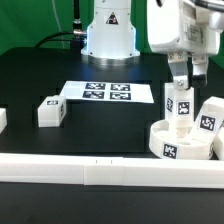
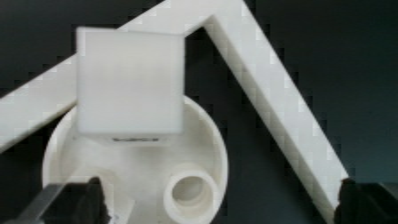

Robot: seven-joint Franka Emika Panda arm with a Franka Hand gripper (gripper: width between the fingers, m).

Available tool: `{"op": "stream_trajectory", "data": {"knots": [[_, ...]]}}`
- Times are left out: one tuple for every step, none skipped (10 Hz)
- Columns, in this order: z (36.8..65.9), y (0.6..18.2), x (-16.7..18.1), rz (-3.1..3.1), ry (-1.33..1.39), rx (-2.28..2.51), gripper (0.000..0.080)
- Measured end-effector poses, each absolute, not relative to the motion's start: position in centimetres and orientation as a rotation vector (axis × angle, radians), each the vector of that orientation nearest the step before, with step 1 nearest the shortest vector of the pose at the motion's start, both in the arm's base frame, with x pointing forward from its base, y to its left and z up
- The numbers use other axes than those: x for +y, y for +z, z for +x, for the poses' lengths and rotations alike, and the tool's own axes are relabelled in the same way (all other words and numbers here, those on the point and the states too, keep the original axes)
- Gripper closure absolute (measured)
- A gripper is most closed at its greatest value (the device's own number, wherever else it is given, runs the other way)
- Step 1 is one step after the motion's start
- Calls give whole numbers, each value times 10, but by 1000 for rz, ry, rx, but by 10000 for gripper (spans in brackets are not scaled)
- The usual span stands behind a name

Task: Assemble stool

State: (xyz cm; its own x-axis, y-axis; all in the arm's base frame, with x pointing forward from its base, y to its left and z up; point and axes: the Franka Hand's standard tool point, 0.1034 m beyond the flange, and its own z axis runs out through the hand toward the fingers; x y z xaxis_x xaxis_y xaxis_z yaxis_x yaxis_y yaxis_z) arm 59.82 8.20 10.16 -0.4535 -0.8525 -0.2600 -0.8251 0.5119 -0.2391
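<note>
The round white seat (image 1: 168, 146) lies at the exterior view's right, next to the front rail. One white leg (image 1: 180, 106) stands upright in it, and a second leg (image 1: 208, 118) leans at its right side. A third leg (image 1: 50, 112) lies loose at the left. My gripper (image 1: 187, 76) hangs just above the upright leg, open and holding nothing. In the wrist view the leg (image 2: 134, 85) stands on the seat (image 2: 125, 165) beside an empty socket (image 2: 192, 188). The gripper (image 2: 217, 205) shows its dark fingertips (image 2: 71, 203) far apart at either side of the seat.
The marker board (image 1: 105, 92) lies flat in front of the robot base (image 1: 108, 35). Long white rails (image 1: 90, 172) run along the front, and they meet in a corner (image 2: 249, 45) in the wrist view. A white piece (image 1: 2, 120) shows at the left edge.
</note>
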Motion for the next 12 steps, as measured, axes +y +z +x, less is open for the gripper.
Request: {"op": "stream_trajectory", "data": {"knots": [[595,100,73,-1466,-146,2375,151],[589,99,57,-1555,-194,2327,151],[585,99,32,-1694,-258,2245,151],[584,96,9,-1801,-296,2185,151],[583,94,-5,-1891,-324,2126,151],[583,93,-5,-1888,-322,2130,151],[583,93,-4,-1893,-322,2126,151],[583,93,-4,-1992,-341,2048,151],[584,91,-2,-2126,-343,1946,151],[586,84,6,-2386,-308,1756,151],[592,87,4,-2556,-339,1573,151],[594,89,4,-2653,-345,1437,151]]}}
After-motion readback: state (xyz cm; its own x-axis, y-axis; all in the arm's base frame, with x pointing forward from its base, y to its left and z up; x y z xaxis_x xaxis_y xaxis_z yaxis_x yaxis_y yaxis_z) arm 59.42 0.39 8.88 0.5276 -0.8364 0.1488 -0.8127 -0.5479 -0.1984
